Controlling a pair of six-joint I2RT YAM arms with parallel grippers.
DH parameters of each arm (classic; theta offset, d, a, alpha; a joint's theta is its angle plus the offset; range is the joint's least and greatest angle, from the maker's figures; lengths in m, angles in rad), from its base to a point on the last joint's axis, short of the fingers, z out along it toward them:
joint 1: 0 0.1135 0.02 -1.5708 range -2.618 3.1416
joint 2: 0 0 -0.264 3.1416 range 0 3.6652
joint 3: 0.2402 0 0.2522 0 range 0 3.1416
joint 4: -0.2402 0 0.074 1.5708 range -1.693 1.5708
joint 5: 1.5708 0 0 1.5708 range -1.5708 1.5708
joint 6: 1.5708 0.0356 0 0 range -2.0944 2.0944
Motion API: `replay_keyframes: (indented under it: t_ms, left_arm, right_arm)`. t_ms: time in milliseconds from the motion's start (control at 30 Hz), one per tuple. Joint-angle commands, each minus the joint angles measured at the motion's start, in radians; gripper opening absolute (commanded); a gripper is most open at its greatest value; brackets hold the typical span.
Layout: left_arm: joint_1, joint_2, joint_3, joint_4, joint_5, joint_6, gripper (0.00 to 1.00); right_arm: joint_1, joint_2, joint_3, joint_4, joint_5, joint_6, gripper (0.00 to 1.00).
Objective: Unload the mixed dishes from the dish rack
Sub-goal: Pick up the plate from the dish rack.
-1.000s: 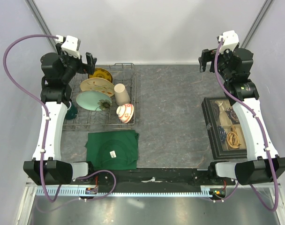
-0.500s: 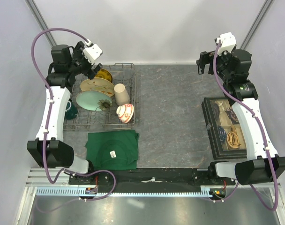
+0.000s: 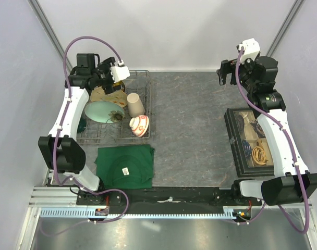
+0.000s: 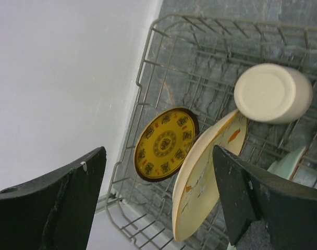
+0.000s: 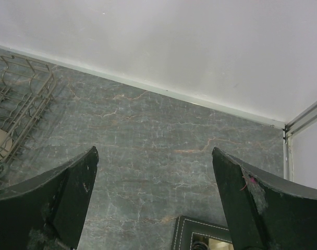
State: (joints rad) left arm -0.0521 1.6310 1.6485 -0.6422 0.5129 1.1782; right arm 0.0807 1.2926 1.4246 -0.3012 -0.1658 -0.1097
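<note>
A large grey wire dish rack (image 3: pixel 149 94) sits at the far left of a dark marbled table (image 3: pixel 190 130), with every dish seen here inside it, so unloading has not yet begun. The pale teal plate (image 3: pixel 102 111) leans in the middle. Behind it stand the cream floral plate (image 4: pixel 205 177) and the smaller yellow-and-dark patterned plate (image 4: pixel 165 143). The tall beige cup (image 4: pixel 273 92) stands on end, with the small red-and-white bowl (image 3: pixel 139 125) just nearer.

The left gripper (image 4: pixel 156 156) hovers over the rack's far end, jaws spread wide and empty, the yellow plate showing between them. This looks like the approach to a first pick. The next move likely calls for lowering until the fingers straddle a plate's upper rim, then closing without nudging the neighbouring plate.

The right gripper (image 5: pixel 154 153) hangs wide open over bare table, far right.

A second ago the left arm was over the rack's far left corner. It has swung inward over the plates, and its jaws have narrowed slightly.
</note>
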Motion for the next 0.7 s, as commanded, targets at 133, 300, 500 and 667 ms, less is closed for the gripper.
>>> replay_keyframes:
  t_ms: [133,300,500,667]
  left_arm:
    - [-0.005,0.058,0.097,-0.138,-0.050,0.264,0.89]
    - [-0.006,0.095,0.122,-0.204,-0.074,0.337,0.88]
    - [-0.006,0.130,0.122,-0.254,-0.112,0.394,0.87]
    - [-0.006,0.159,0.128,-0.255,-0.139,0.417,0.86]
  right_arm:
    - [-0.001,-0.006,-0.009,0.027,-0.028,-0.010,0.98]
    - [-0.001,-0.004,-0.010,0.027,-0.038,-0.004,0.98]
    - [-0.001,0.002,-0.016,0.028,-0.040,-0.004,0.98]
    - [-0.001,0.005,-0.023,0.030,-0.046,-0.001,0.98]
